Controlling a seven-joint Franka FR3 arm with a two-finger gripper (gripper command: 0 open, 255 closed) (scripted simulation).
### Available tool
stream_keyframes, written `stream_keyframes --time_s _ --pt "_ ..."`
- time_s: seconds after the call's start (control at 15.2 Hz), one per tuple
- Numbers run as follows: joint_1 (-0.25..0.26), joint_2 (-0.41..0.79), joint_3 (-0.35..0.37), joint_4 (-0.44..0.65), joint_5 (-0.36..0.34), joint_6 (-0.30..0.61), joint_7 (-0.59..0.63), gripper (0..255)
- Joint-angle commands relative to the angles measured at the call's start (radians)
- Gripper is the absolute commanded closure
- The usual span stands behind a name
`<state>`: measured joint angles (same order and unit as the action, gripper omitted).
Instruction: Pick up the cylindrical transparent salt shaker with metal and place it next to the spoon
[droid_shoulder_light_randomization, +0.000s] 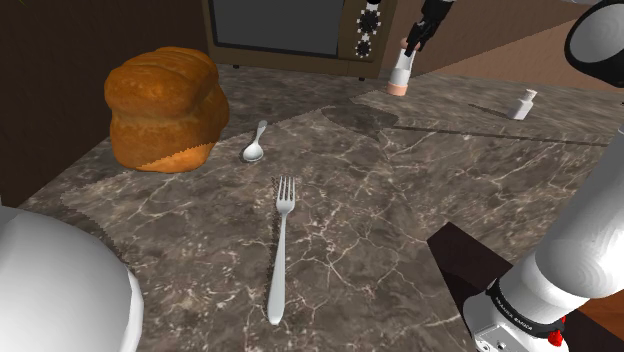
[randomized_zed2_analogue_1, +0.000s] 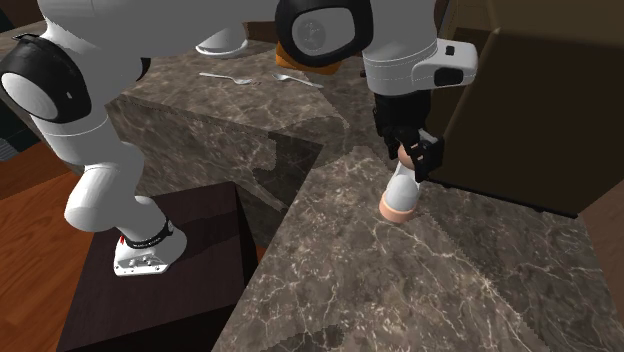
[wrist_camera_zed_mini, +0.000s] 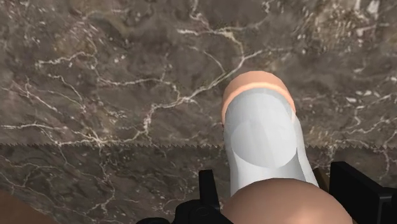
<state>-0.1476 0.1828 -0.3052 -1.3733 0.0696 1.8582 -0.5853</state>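
Item 1, gripper (randomized_zed2_analogue_1: 412, 152): pointing down over the far end of the marble-patterned counter (droid_shoulder_light_randomization: 400, 200). Its black fingers (wrist_camera_zed_mini: 353, 188) are sitting closed on either side of the load, clasping it just below the cap.

Item 2, salt shaker (randomized_zed2_analogue_1: 402, 188): white-bodied here, with a peach-coloured base and cap, and leaning a little within the grip. Its base is hanging at counter level. I cannot tell whether it is touching the stone or just clear of it. It is sitting just in front of the oven (droid_shoulder_light_randomization: 290, 25), well apart from the cutlery.

Item 3, spoon (droid_shoulder_light_randomization: 254, 147): lying flat near the middle of the counter, just beside a loaf of bread (droid_shoulder_light_randomization: 165, 105).

Item 4, fork (droid_shoulder_light_randomization: 281, 240): lying near the spoon, on the side nearer the shoulder camera.

Item 5, small white bottle (droid_shoulder_light_randomization: 522, 103): standing alone toward the shoulder view's right and taking no part.

Progress, as I am judging it: the grasp appears to be made, so the first step is looking done or nearly so. A clear lift is not yet showing. The long carry across the counter toward the spoon is remaining, as are the setting down beside it and the release. The bare stone around the spoon, away from the loaf and fork, is looking like the likeliest landing spot.
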Motion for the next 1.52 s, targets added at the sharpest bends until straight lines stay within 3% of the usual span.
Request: stream_keyframes --time_s 0.0,0.2,0.53,1.25,1.32,1.45 --pt "0.0 0.0 0.0 0.0 0.0 0.0 0.0 255" --pt "0.0 0.0 0.0 -0.001 0.0 0.0 0.0 255" --pt "-0.009 0.03 -0.002 0.109 0.011 -0.081 -0.003 255" --pt "-0.056 0.157 -0.006 0.453 0.058 -0.302 -0.012 255" --pt "-0.058 0.161 -0.006 0.462 0.059 -0.307 -0.012 255" --pt "0.001 0.066 0.001 0.323 0.014 -0.259 0.029 255"
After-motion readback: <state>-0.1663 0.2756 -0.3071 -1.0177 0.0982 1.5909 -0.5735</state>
